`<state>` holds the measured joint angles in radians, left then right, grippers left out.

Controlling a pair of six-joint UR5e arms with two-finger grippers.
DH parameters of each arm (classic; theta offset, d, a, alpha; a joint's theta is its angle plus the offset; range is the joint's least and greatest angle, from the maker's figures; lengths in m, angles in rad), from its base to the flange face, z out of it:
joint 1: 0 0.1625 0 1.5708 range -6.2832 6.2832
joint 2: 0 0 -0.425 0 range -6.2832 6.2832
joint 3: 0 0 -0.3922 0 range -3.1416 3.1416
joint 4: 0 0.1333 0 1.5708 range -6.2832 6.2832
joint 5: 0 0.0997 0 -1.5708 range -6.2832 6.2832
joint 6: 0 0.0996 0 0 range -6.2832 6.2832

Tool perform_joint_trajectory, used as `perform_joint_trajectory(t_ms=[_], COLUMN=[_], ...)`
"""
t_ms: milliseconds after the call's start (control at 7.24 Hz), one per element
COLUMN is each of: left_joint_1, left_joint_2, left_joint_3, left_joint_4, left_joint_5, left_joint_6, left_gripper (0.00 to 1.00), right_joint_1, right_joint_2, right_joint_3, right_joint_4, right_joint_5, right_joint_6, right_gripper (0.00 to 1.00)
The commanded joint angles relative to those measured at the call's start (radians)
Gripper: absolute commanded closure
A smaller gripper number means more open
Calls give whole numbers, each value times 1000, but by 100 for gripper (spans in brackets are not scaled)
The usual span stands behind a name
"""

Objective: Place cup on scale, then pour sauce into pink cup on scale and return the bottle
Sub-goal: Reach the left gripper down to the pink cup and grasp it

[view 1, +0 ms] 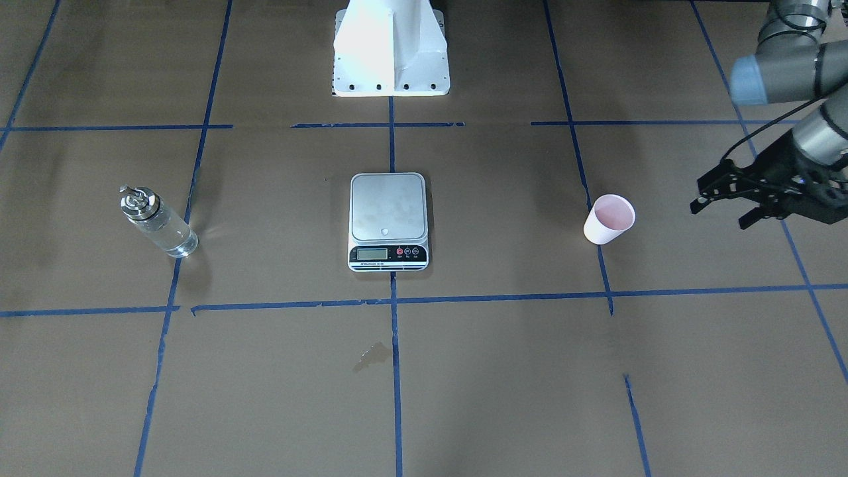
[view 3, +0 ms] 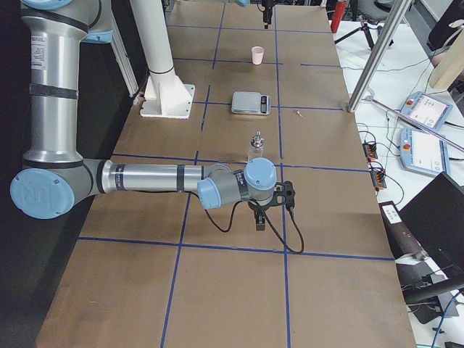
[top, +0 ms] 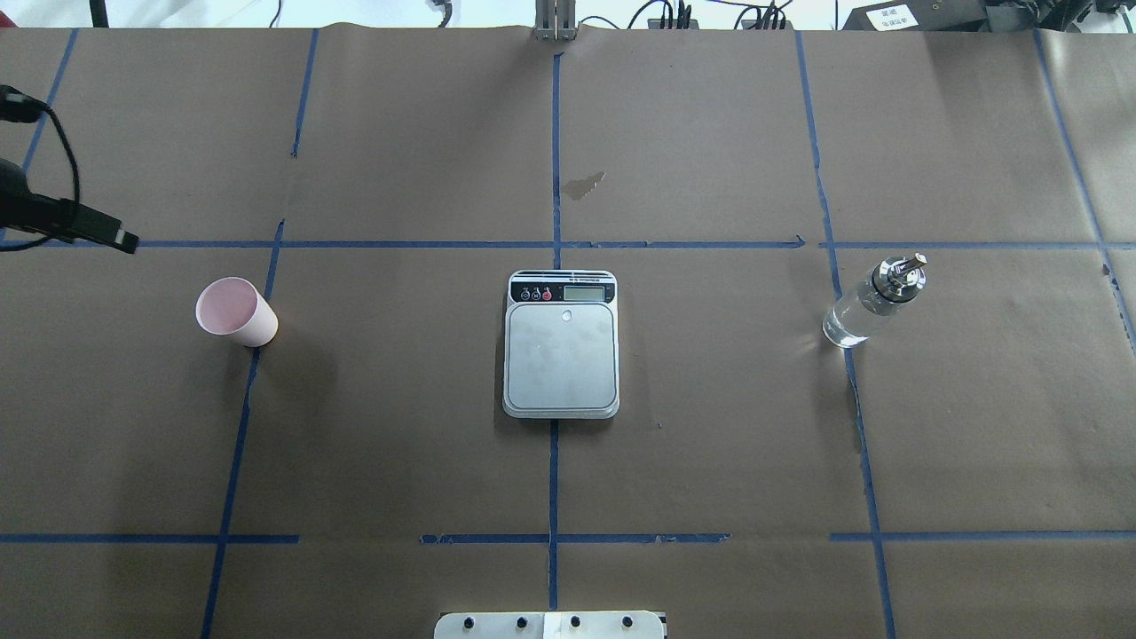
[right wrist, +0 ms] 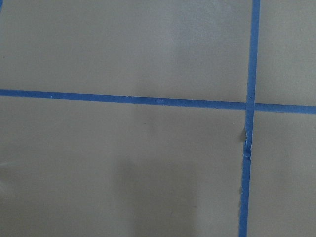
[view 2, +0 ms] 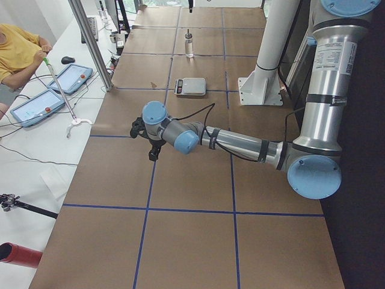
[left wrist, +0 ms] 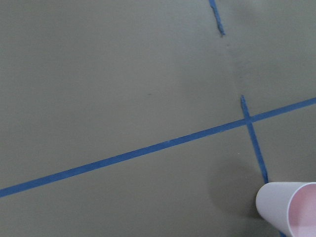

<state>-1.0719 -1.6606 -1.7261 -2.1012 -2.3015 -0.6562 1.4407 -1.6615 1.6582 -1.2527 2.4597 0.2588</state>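
Note:
The pale pink cup point(view 1: 609, 218) stands upright on the brown paper, on the robot's left point(top: 235, 312). It also shows at the lower right of the left wrist view point(left wrist: 289, 207). The steel-topped scale point(view 1: 388, 207) lies bare at the table's middle point(top: 561, 355). The clear glass bottle point(view 1: 159, 222) with its silver pourer stands upright on the robot's right point(top: 874, 302), clear sauce inside. My left gripper point(view 1: 719, 213) is open and empty, above the table, apart from the cup and outboard of it. My right gripper point(view 3: 261, 210) shows only in the exterior right view, near the bottle point(view 3: 256, 145); it is open and empty.
The white robot base point(view 1: 391, 46) stands at the robot's edge of the table, behind the scale. A small dark stain point(top: 583, 185) marks the paper beyond the scale. Blue tape lines grid the table. An operator and tablets point(view 2: 60, 90) sit along the far side.

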Motion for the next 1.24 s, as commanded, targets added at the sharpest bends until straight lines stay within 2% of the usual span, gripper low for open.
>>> perform_joint_trajectory(t_ms=[0, 414, 829, 967, 1105], left_joint_1=[137, 158, 207, 222, 231], left_joint_2=[-8, -10, -18, -31, -39], left_joint_3=[-38, 9, 29, 40, 42], left_joint_4=[-23, -19, -17, -14, -10], left_joint_5=[117, 120, 120, 120, 122], left_joint_6=[-141, -204, -203, -204, -203], left_gripper=[1, 1, 8, 47, 99], right_joint_1=[-3, -5, -5, -5, -5], right_joint_2=[2, -1, -1, -1, -1], right_joint_3=[-11, -15, -14, -15, -15], right_joint_4=[74, 78, 78, 78, 78], right_joint_5=[-14, -33, -33, -33, -33], right_joint_6=[14, 14, 14, 14, 14], right_gripper=[0, 0, 0, 0, 0])
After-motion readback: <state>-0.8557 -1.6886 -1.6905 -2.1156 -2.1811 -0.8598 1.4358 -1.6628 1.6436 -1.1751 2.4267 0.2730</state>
